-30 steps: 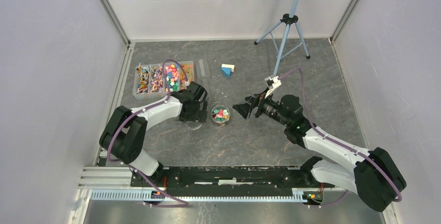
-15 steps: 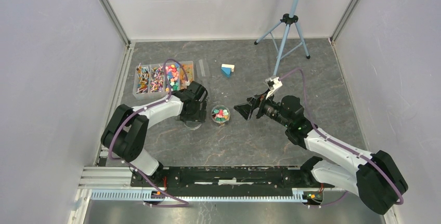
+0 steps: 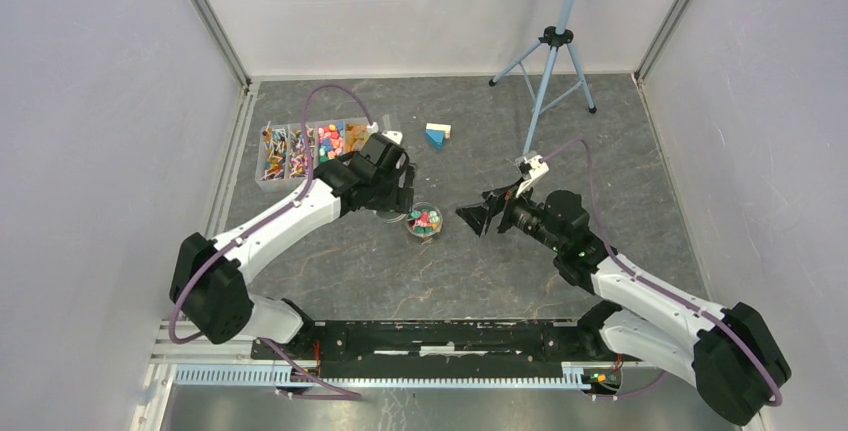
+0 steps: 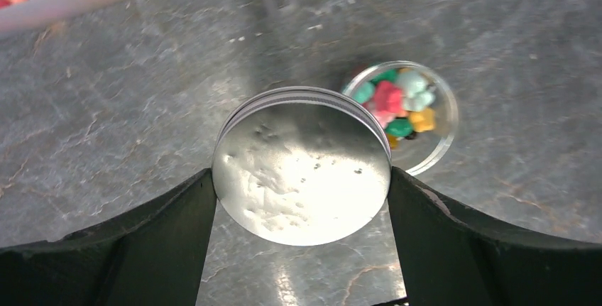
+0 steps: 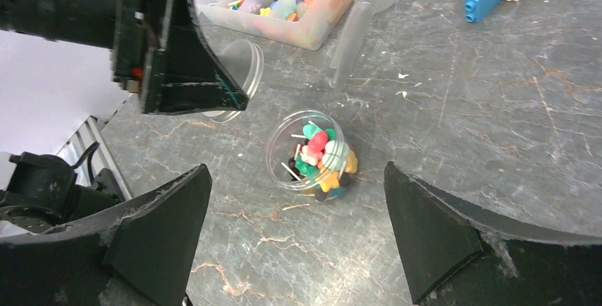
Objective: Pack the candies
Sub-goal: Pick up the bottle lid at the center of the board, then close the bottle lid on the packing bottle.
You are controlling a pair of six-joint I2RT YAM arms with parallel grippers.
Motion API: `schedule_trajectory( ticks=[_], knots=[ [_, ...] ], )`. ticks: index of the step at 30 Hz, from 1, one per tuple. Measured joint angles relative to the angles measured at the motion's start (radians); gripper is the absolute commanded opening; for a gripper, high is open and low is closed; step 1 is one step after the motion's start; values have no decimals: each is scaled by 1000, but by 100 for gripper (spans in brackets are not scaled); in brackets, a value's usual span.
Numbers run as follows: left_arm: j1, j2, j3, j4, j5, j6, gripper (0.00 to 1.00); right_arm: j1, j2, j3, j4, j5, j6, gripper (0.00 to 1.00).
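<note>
Left claw [image 4: 300, 182]: pinching lid [image 4: 302, 157] by its rim.
Jar [image 4: 444, 130] of candies [image 4: 395, 100]: just ahead-right of it.
Right claw [image 5: 296, 171]: spread, facing jar.
Next: centre lid level, then lower.

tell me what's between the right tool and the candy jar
Nothing: just bare table between the right tool and the candy jar, seen in the top view.

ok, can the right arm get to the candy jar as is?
Probably yes. The right end effector is open, facing the jar, nothing between them. The left end effector holds the lid off to one side.
</note>
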Motion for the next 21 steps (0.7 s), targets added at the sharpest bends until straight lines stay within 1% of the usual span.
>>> schedule_trajectory(
  ticks=[4,10,16,21],
  knots=[
    [-59,14,66,-21,8,0,76,0,-51,-19,-34,43,-20,98],
    [-116,121,148,-26,31,0,77,0,-92,-19,-64,88,-48,98],
    [-139,223,185,-49,33,0,78,0,-92,-19,-88,103,-64,98],
    [-142,256,196,-69,42,0,80,0,-94,-19,-105,115,-77,98]
  ],
)
